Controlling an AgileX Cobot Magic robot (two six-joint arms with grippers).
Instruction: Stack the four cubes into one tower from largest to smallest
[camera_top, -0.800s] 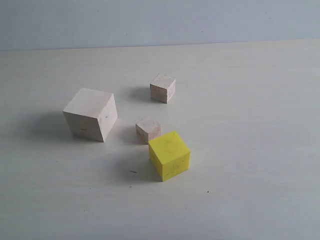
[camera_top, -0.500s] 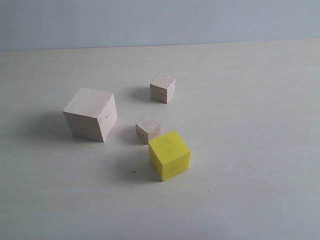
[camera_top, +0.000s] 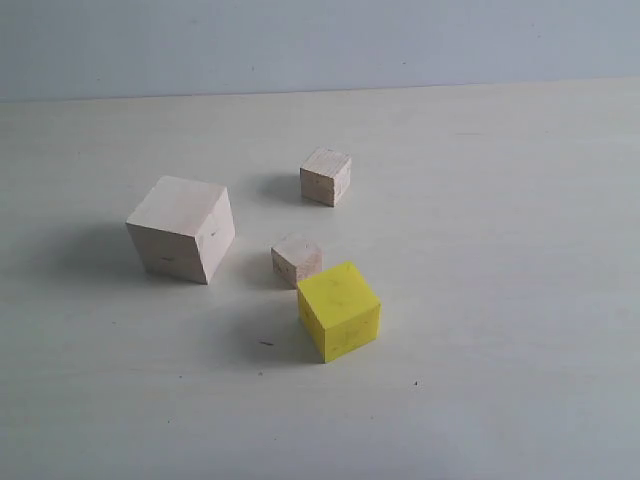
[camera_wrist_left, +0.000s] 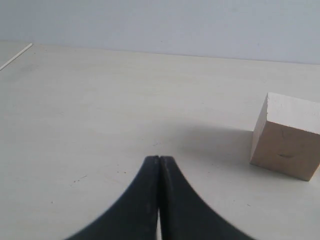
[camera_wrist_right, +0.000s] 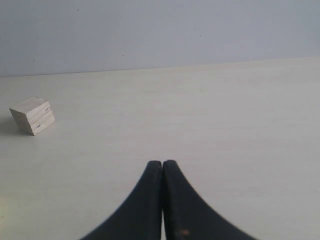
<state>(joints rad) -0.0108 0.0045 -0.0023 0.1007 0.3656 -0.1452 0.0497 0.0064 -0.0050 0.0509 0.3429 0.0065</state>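
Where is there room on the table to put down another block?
The table is bare right of the yellow cube and the far small cube, and in front of the large wood cube. It is crowded where the near small cube sits between the two bigger cubes.

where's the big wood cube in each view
Exterior view: big wood cube left of the yellow cube.
Left wrist view: big wood cube beyond the shut left hand, off to one side.
Right wrist view: not in it.
Shared landmark: table's far edge meeting the grey wall.
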